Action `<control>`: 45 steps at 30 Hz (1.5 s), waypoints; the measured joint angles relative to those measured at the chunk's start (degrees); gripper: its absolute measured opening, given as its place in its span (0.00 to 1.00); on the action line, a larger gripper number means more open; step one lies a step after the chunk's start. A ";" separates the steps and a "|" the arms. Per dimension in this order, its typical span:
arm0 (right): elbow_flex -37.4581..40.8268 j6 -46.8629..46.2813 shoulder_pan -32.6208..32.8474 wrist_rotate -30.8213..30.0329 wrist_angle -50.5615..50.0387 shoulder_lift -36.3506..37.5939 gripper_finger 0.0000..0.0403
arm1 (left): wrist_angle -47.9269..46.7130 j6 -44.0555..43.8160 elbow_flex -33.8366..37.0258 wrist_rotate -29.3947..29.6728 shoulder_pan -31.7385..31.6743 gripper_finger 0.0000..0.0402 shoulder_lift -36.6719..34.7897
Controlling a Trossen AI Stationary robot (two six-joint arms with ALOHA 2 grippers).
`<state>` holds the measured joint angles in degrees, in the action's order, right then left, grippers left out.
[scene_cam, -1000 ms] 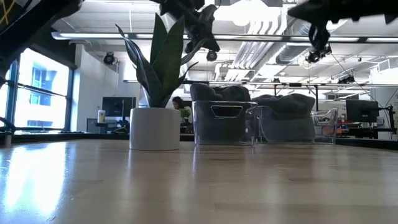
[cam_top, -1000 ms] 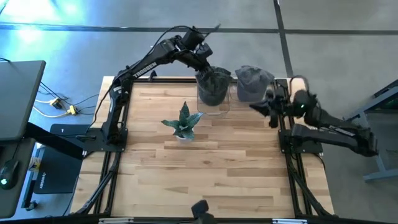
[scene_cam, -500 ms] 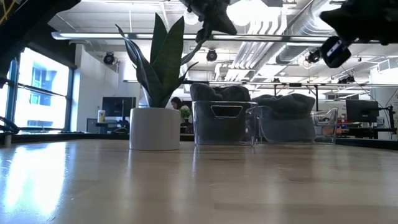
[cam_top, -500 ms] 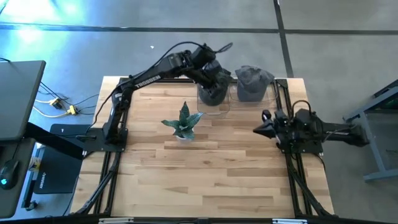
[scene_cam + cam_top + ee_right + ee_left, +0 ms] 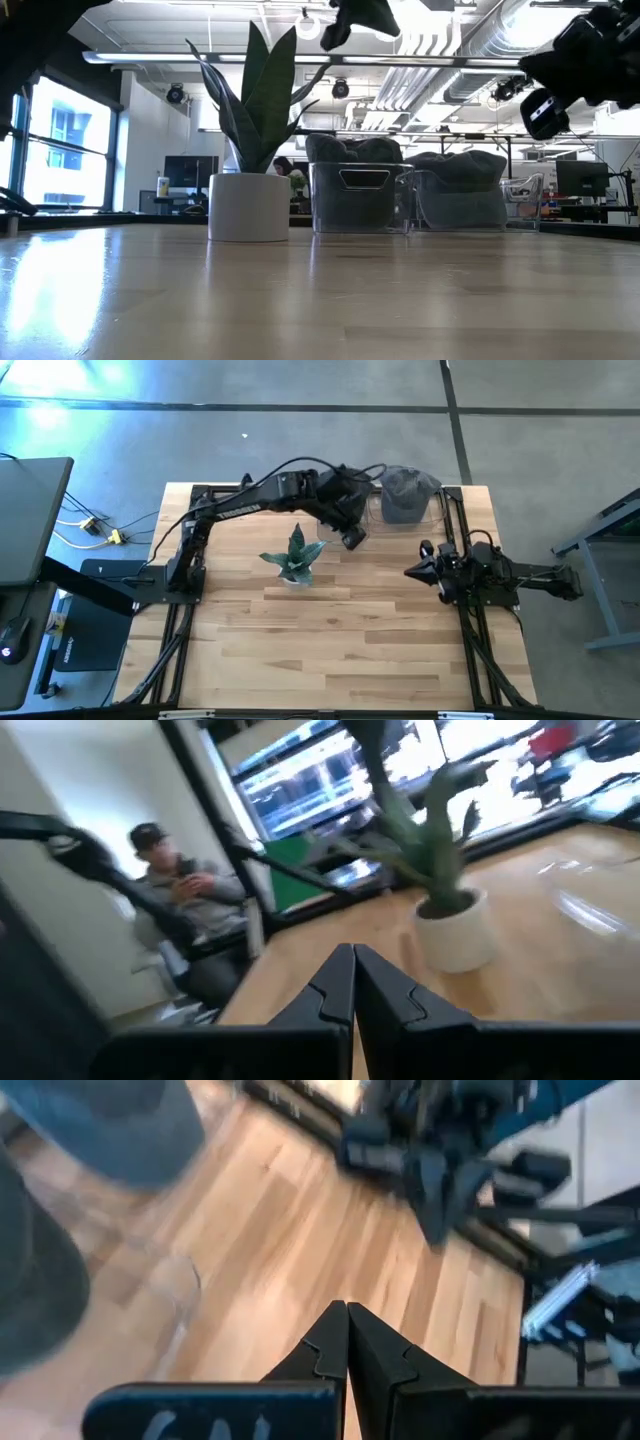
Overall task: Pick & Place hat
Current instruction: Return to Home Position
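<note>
Our left pincer [image 5: 352, 540], closed and empty, has left the bins [image 5: 361, 205] at twelve o'clock, caps [image 5: 405, 488] inside; swinging toward nine, we may clip the plant [image 5: 296, 554]. Our right pincer [image 5: 410, 572], closed too, waits at three.

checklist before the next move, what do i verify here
1. Left tool shut, empty: ok.
2. Right tool shut, empty: ok.
3. Gray cap in right bin: ok.
4. Dark cap in left bin: ok.
5. Plant upright: ok.
6. Left arm parked: not ok, stretched over the table by the bins.
</note>
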<state>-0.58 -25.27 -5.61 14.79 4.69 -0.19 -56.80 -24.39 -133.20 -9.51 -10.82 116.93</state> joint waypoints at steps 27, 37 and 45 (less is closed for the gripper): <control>0.03 12.51 0.04 -5.69 -2.28 -6.47 0.00 | -22.37 -4.85 9.85 25.09 6.33 0.00 -20.34; 0.03 7.60 4.79 -7.24 -2.64 -6.41 0.00 | -9.73 -12.13 33.16 24.87 6.35 0.00 -35.76; 0.04 11.68 6.73 -15.20 -3.29 0.13 0.00 | -1.34 -19.66 41.63 25.77 9.33 0.00 -41.21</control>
<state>-0.54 -13.59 1.13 -0.41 1.40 -0.05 -58.13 -44.05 -91.58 16.27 -1.49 75.72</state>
